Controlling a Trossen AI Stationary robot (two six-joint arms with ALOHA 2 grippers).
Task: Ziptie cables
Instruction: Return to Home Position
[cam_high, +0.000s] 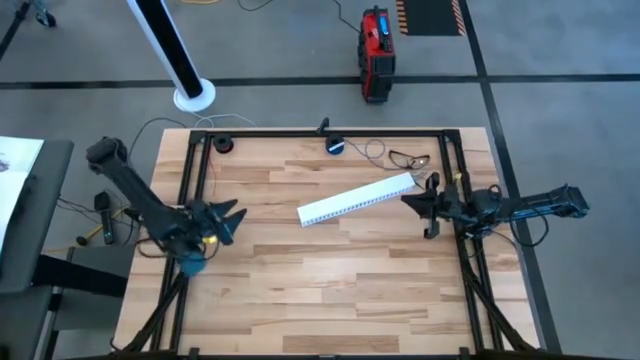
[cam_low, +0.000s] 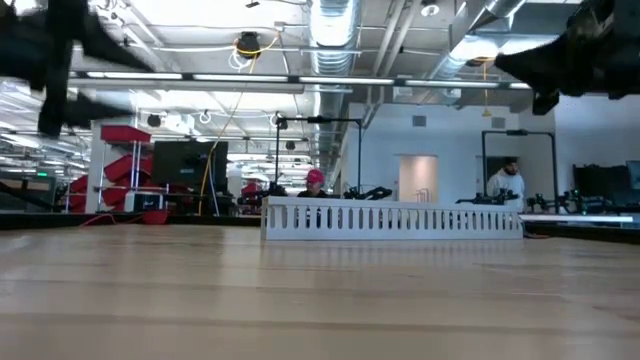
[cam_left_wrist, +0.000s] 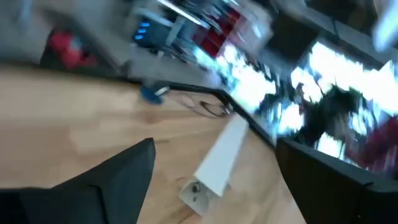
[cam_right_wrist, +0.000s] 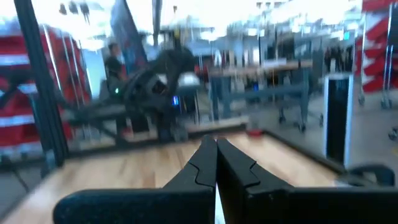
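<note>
Tabletop (cam_high: 320, 290), white duct (cam_high: 357, 199) near right tool (cam_high: 406, 201)

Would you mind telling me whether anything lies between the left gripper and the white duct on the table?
Nothing visible does: only bare wooden table separates the open left gripper from the white duct.

Left arm sits over at 9 o'clock, folded up, with the left gripper (cam_high: 238, 222) pointing toward 3 o'clock and its fingers spread wide. Right arm's at 3 o'clock, stretched out low, right gripper (cam_high: 408, 199) aimed at 9 o'clock, fingers pressed together. Both hang up in the air.
</note>
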